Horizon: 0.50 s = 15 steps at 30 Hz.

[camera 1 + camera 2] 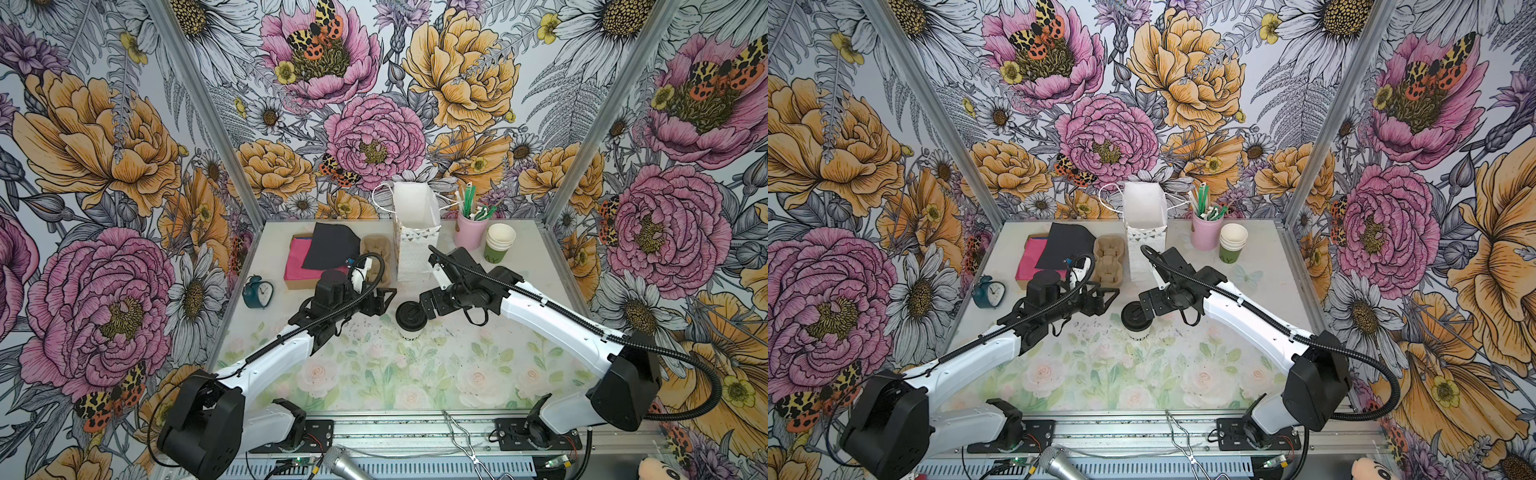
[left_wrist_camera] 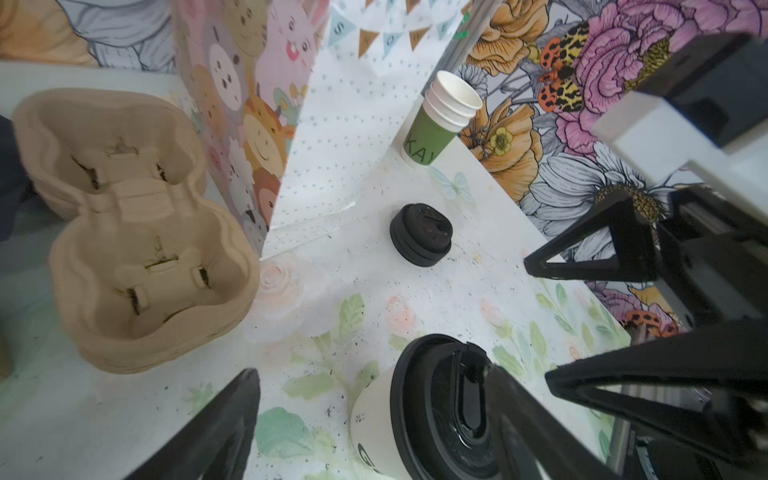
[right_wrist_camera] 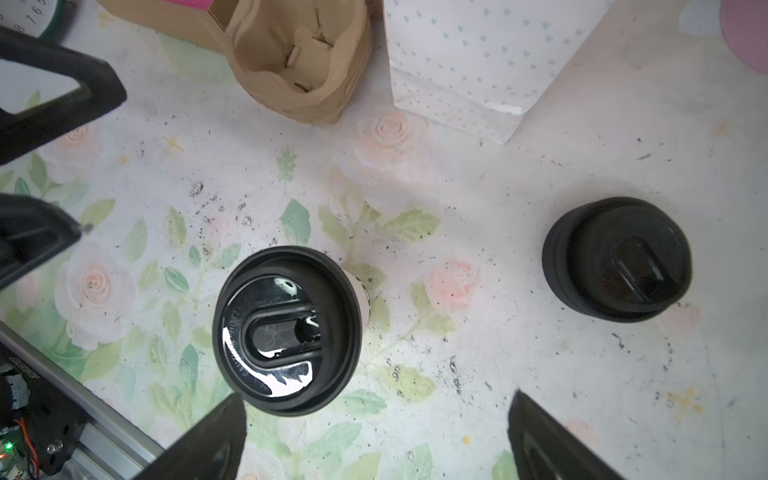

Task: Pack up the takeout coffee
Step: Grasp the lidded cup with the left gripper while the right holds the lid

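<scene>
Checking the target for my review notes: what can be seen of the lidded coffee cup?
The takeout coffee is a small whitish paper cup with dark print, capped by a glossy round black plastic lid with a sip slot. It stands upright on the flowered table, apart from the paper bag. The left claw and right claw hang open nearby; neither grips it.

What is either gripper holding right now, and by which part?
Nothing. Left gripper and right gripper both stand open; neither grips the takeout coffee.
</scene>
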{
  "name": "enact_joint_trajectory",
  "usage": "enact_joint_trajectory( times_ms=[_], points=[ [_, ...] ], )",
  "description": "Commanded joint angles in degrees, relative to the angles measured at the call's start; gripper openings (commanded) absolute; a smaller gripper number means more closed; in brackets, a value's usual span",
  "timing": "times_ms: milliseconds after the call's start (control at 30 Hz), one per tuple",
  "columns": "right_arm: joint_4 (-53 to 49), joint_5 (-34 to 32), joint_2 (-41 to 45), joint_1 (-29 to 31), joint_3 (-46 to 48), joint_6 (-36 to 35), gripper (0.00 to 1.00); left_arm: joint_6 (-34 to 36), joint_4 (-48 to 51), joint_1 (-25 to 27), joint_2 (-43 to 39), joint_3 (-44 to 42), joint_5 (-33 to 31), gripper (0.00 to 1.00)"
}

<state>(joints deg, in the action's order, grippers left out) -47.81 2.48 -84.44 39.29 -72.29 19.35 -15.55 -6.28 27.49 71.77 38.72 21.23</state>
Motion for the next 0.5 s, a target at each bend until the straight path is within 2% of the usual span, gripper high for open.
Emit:
enact_joint_trajectory(
  times_ms=[0,167,467],
  points=[
    [0.70,0.52,0.02,0.00,0.83,1.55,0.99,0.43,0.09,0.65,3.19,3.53,6.64,0.80],
    [1.36,0.36,-1.75,0.00,1.37,1.70,0.99,0.35,2.07,1.34,8.45,6.61,8.65,0.72],
    [2.27,0.35,-4.62,0.00,1.13,1.34,0.99,1.77,6.79,2.09,13.29,9.23,7.13,0.59]
  ],
)
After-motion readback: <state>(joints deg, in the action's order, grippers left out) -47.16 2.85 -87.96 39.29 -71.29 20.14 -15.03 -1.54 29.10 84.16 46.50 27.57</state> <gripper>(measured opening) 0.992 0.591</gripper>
